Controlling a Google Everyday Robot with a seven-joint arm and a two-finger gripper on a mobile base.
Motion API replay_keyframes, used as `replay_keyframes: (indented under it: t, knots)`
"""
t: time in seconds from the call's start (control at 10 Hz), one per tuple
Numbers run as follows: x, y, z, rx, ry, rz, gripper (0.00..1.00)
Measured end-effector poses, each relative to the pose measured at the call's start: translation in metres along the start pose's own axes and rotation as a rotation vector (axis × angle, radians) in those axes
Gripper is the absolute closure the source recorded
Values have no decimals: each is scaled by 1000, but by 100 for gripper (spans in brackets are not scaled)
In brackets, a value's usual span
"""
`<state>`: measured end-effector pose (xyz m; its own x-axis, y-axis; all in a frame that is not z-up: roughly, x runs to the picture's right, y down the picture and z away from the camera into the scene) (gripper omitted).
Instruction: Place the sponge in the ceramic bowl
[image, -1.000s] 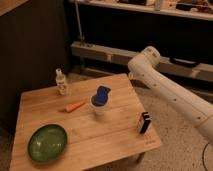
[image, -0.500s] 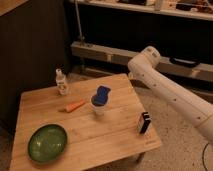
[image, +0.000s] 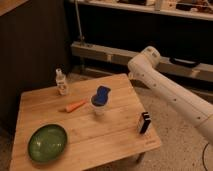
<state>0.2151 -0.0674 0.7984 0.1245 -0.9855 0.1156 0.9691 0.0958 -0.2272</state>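
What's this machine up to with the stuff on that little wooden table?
A robot's white arm hangs by the right side of the table; its gripper is out of view. The blue sponge sits on top of a small white cup mid-table, untouched. The green ceramic bowl it is meant for lies near the front-left corner. The sponge has not been picked up yet.

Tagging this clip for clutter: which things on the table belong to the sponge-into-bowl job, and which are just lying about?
Job: sponge, perched on the white cup; ceramic bowl, green, at the table's front-left corner.
Lying about: white cup; carrot; small bottle; black-and-white box near the right edge.
The gripper is out of view; only the white arm shows, right of the table.
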Motion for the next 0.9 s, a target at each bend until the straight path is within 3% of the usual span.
replay_keyframes:
  t: [0.2, 0.5, 0.7, 0.9]
  knots:
    - [-3, 1, -14, 28, 16, 1, 20]
    - [-24, -3, -80, 77, 34, 2, 20]
    - [-47, -9, -124, 84, 35, -26, 20]
    - [-51, -12, -131, 85, 36, -35, 20]
